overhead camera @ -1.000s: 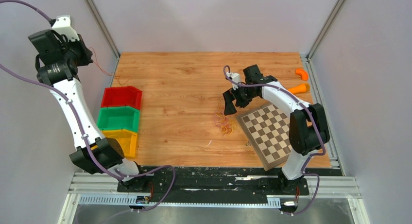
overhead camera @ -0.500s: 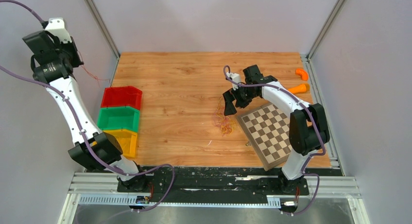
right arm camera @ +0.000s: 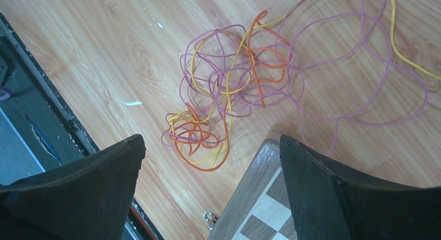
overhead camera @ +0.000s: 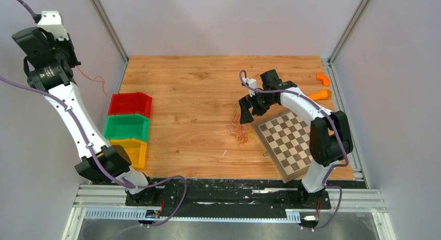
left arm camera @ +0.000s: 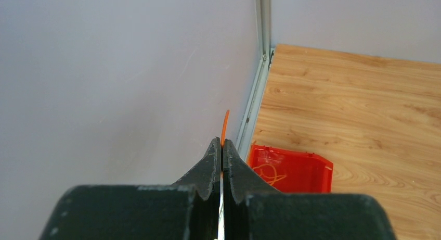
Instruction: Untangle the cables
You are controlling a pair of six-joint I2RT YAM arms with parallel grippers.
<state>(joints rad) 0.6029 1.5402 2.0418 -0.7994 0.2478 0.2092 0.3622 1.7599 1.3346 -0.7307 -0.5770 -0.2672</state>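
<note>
**Top external view.** The left hand (overhead camera: 74,60) was raised at the upper left of the frame, against the grey wall and clear of the wooden counter (overhead camera: 192,89). It was clenched on a thin orange strand (overhead camera: 92,78), which trailed down and to the right from it. Three open-topped plastic bins stood in a touching column at the left edge of the counter: a red bin (overhead camera: 148,105) uppermost, a green bin (overhead camera: 146,128) in the middle, and a yellow bin (overhead camera: 138,152) lowest. Their contents could not be made out from here. The tangle of cables (overhead camera: 239,131) lay at centre frame, just left of a tilted chessboard (overhead camera: 291,141). The right hand (overhead camera: 248,115) hung above the tangle, released. Two orange pieces (overhead camera: 322,86) lay at the upper right.

**Left wrist view.** The black tapered fingers (left arm camera: 210,164) were pressed together on the orange strand, and its tip stood above them. The red bin, glossy and thin-walled, sat at lower centre behind a hanging loop of the orange strand (left arm camera: 268,172).

**Right wrist view.** The two broad black fingers (right arm camera: 78,190) stood wide apart with nothing between them. The tangle filled the upper centre. It consisted of fine purple, yellow and orange strands curled into overlapping loops, lying flat on the wood grain. A corner of the chessboard, wood-framed with checkered squares, entered at bottom centre, just beside the tangle.
</note>
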